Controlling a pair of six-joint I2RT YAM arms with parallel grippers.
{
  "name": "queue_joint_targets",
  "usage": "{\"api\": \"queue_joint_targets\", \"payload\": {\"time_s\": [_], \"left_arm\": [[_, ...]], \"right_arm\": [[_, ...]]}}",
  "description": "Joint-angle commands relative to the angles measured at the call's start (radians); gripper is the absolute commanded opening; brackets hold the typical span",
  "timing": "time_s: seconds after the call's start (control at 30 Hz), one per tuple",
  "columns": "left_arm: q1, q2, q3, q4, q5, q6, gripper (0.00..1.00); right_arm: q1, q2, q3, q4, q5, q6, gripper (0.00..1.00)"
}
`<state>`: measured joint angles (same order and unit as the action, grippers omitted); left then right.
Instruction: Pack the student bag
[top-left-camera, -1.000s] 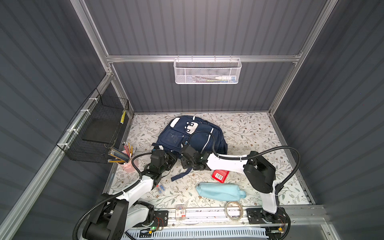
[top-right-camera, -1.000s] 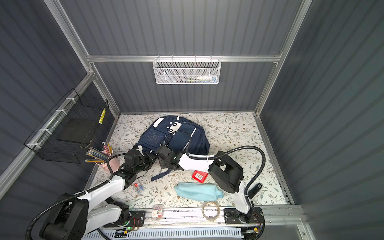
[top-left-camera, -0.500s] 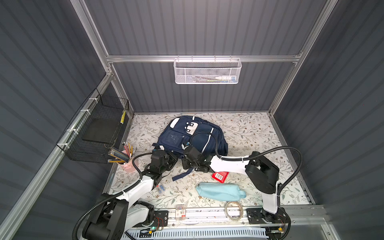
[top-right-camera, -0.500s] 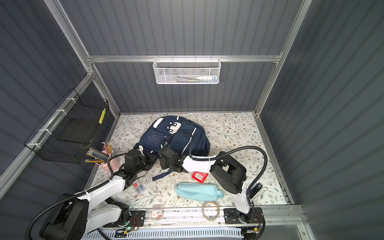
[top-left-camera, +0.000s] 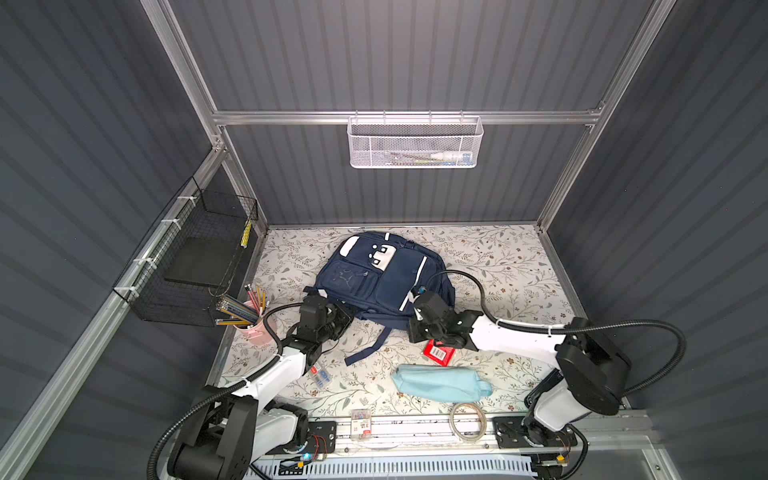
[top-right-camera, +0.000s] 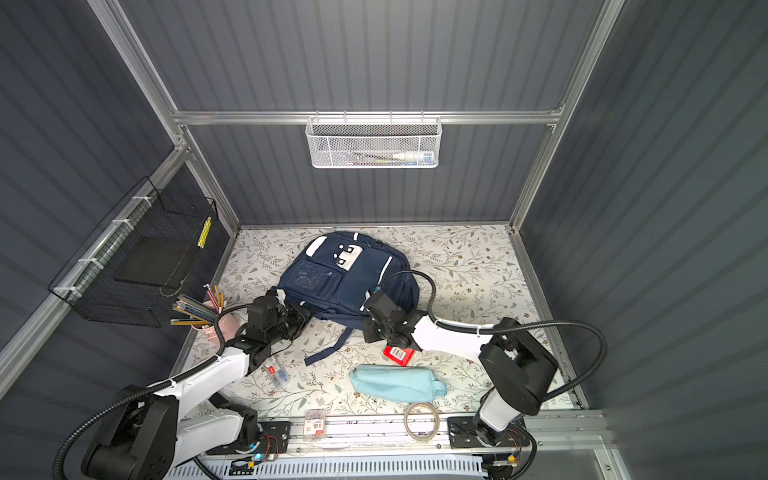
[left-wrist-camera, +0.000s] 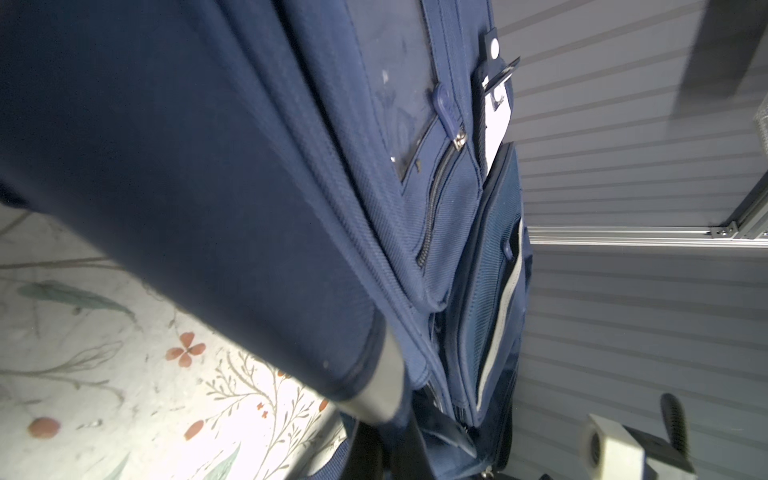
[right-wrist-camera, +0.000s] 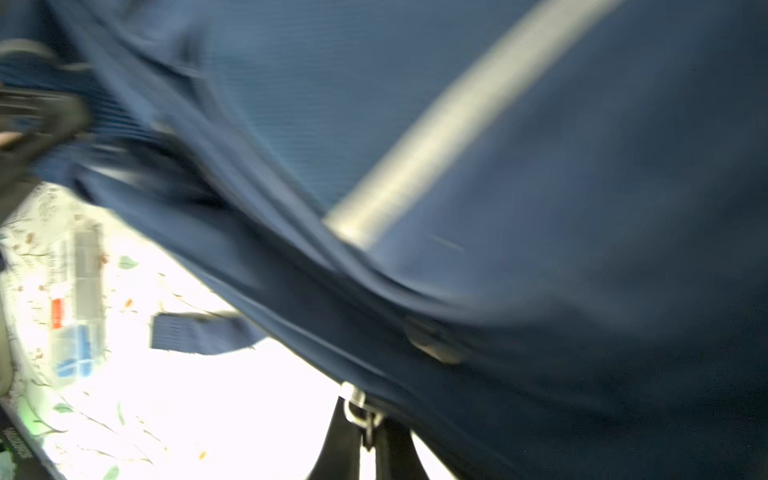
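One floral-patterned tabletop carries the lot. Toward its back lies the one large navy-blue fabric student bag with white stripes, flat, pockets up, its near edge turned to my two arms. I have both claws on that edge, I judge to hold it steady and get it open for packing. The left claw is pressed together on the padded rim at the bag's near left corner, and one of its fingers shows tucked under the fabric. The right claw is pressed together at the near right corner.

Two baskets hang clear of the work: one black wire basket on the left wall and one white mesh basket on the back wall.

In front of the bag, handy for loading, I count:
- one light-blue zip pouch
- one pink cup of pencils
- one flat red packet just beside the right claw
- one clear tape roll at the front edge
- one small clear plastic box by the left arm and another clear box on the front rail, two in all

Smallest is one metal zip pull, which sits pinched between the right claw's tips in the blurred wrist view, presumably to run the zip.
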<state>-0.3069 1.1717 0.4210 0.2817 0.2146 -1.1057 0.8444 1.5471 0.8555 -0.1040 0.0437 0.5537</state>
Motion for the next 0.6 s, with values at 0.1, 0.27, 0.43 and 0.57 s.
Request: {"api": "queue_joint_targets", "payload": {"time_s": [0.1,0.27,0.43,0.57], "left_arm": [[0.029,-0.008,0.051,0.045,-0.02,0.032,0.0],[-0.006,0.076,0.089,0.114,-0.02,0.037,0.0],[0.009,0.258,0.182,0.149,-0.08,0.124,0.06],[0.009,0.315,0.26,0.146,-0.104,0.19,0.64]], "right_arm": [[-0.238,-0.154,-0.138,-0.146,0.027,-0.037,0.0],[-0.287,-0.168,-0.113,-0.183,-0.024,-0.096,0.0],[-0.158,-0.139,-0.051,-0.172,-0.044,-0.096,0.0],[-0.046,-0.066,0.076,-0.19,-0.038,-0.094,0.0]]}}
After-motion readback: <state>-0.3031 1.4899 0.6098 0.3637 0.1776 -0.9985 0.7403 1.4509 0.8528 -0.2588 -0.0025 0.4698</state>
